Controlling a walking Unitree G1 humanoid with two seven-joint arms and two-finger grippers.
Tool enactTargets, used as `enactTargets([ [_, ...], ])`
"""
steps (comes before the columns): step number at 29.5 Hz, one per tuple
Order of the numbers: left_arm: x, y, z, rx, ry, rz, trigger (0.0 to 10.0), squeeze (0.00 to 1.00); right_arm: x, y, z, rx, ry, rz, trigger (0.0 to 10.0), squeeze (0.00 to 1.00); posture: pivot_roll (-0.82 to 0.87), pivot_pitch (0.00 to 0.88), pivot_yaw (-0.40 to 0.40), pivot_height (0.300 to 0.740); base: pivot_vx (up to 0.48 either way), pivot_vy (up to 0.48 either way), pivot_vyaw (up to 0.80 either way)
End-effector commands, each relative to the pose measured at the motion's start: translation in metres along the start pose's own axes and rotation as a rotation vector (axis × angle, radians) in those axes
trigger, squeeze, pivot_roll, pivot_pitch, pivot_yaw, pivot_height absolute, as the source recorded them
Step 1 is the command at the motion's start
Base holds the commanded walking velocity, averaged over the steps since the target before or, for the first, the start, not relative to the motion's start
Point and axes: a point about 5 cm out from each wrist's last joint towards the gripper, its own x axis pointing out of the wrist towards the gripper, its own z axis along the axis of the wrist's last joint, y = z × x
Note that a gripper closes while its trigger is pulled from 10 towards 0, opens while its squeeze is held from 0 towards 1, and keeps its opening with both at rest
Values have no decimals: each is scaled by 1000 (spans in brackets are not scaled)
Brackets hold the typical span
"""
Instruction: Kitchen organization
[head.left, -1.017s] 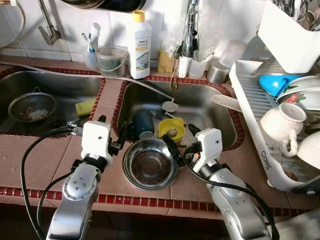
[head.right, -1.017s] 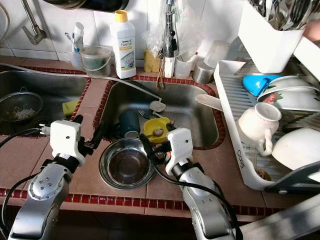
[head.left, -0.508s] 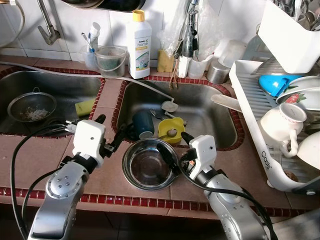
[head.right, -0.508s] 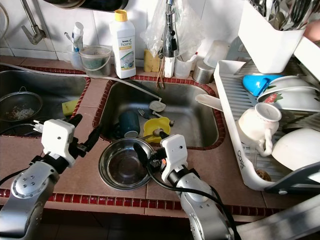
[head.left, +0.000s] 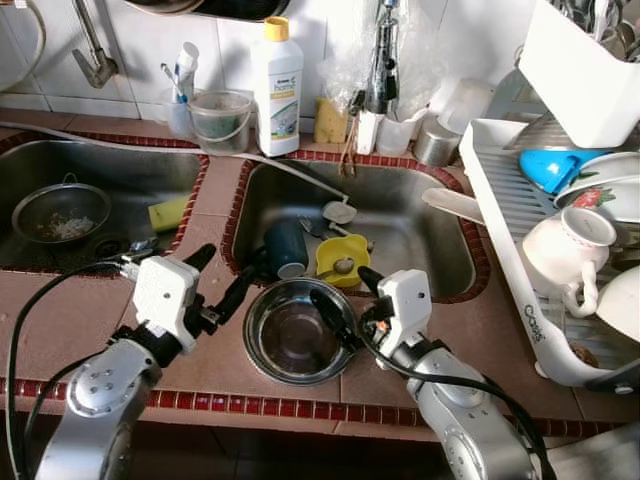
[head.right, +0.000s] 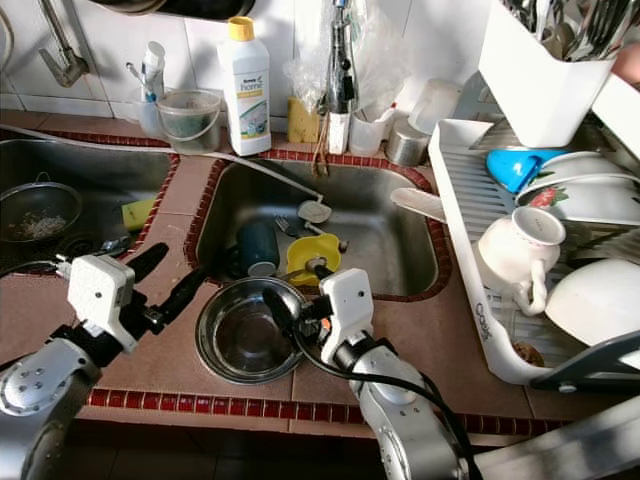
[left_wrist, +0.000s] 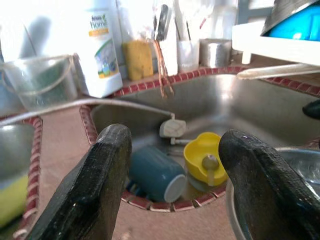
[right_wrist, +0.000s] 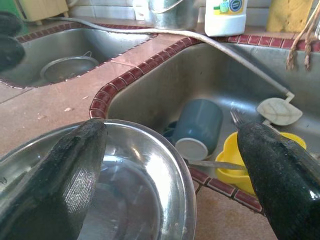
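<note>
Over the front edge of the tiled desk, our two sets of jaws flank a steel bowl (head.left: 296, 330), both released and empty. Our right gripper (head.left: 343, 312) has its black fingers spread wide, one reaching over the bowl's near-right rim and the other just outside it. Our left gripper (head.left: 222, 281) hovers beside the bowl's left rim, fingers parted and pointing toward the sink, touching nothing we can make out.

Moving outward, the bowl sits upright on the desk, its far rim at the front lip of the right-hand sink basin (head.left: 420, 225). Inside that basin, just past the bowl, lie a dark blue cup (head.left: 284, 248) on its side and a yellow cup (head.left: 342, 259), with a fork and a small pale piece near them. Along the back edge stand a white detergent bottle (head.left: 277, 88) and a clear small bucket (head.left: 222, 120). At the right edge, a white dish rack (head.left: 510, 235) holds a cream jug and bowls. The left-hand basin holds a strainer (head.left: 61, 212).

We judge the step in hand to be lining up on the bowl for a pickup. Next, the right jaws would need to settle across the rim and clench before lifting it, probably toward the sink or the rack.
</note>
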Motion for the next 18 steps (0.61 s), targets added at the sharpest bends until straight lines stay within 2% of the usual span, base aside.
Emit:
enactTargets([
  [1,-1,1,2,3,-16,-28,10000,0,-2,-1,6,15,-21,-7,10000,0,-56,100,-57,740,0,0,0],
  [3,-3,0,4,29,-33,-70,10000,0,-2,-1,7,25,-23,-10,10000,0,-57,98,-56,740,0,0,0],
  [7,-5,2,2,8,-24,-85,10000,0,-1,-1,8,29,-26,-15,10000,0,-55,96,-56,740,0,0,0],
  [9,-7,-1,2,29,-23,-111,10000,0,-1,-2,8,30,-27,-24,10000,0,-55,96,-56,740,0,0,0],
  [18,-20,-20,-10,42,7,-217,10000,0,3,-11,9,64,-14,-105,10000,0,-49,98,-59,740,0,0,0],
])
